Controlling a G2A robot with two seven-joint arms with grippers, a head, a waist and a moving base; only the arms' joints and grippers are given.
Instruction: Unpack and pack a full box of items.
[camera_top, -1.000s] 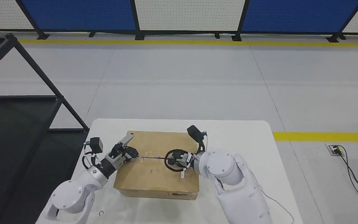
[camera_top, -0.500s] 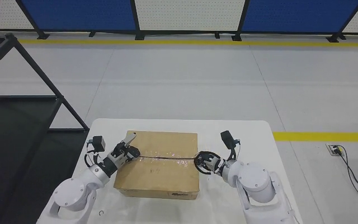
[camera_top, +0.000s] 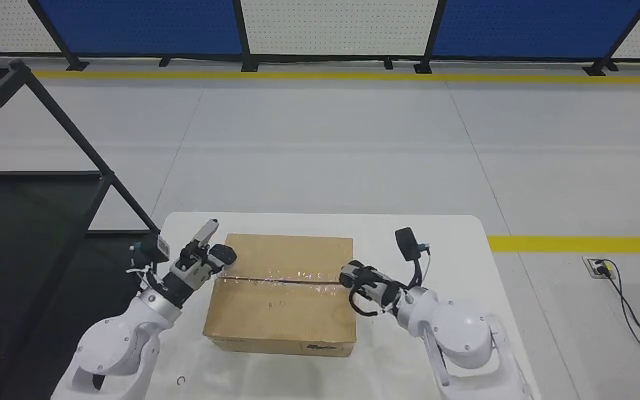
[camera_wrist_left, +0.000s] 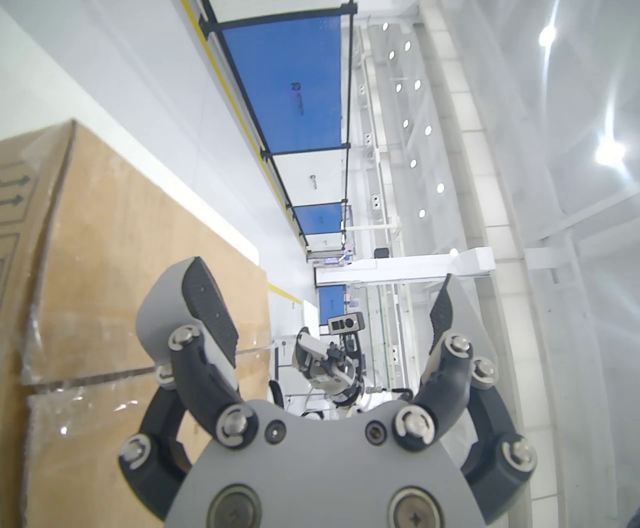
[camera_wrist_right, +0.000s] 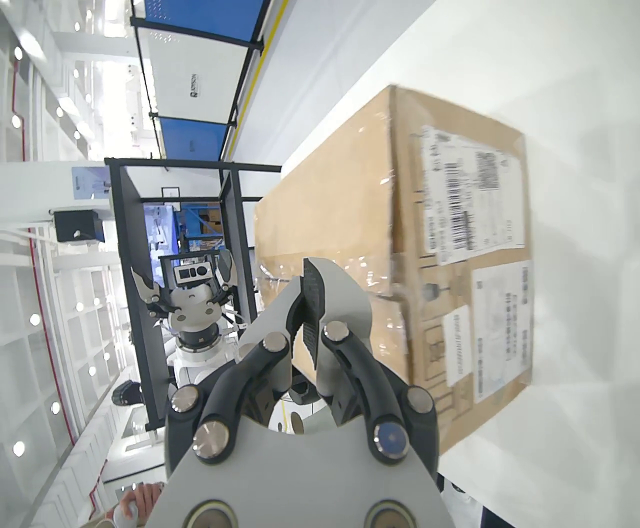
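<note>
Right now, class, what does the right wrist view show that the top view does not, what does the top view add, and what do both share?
Right wrist view: printed labels on the end face of the cardboard box, and the right gripper shut. Top view: the taped seam along the whole box top. Both: the box and the left gripper at the opposite end.

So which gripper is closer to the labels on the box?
Right. The right gripper is at the end of the box that carries the labels; the left gripper is at the opposite end.
</note>
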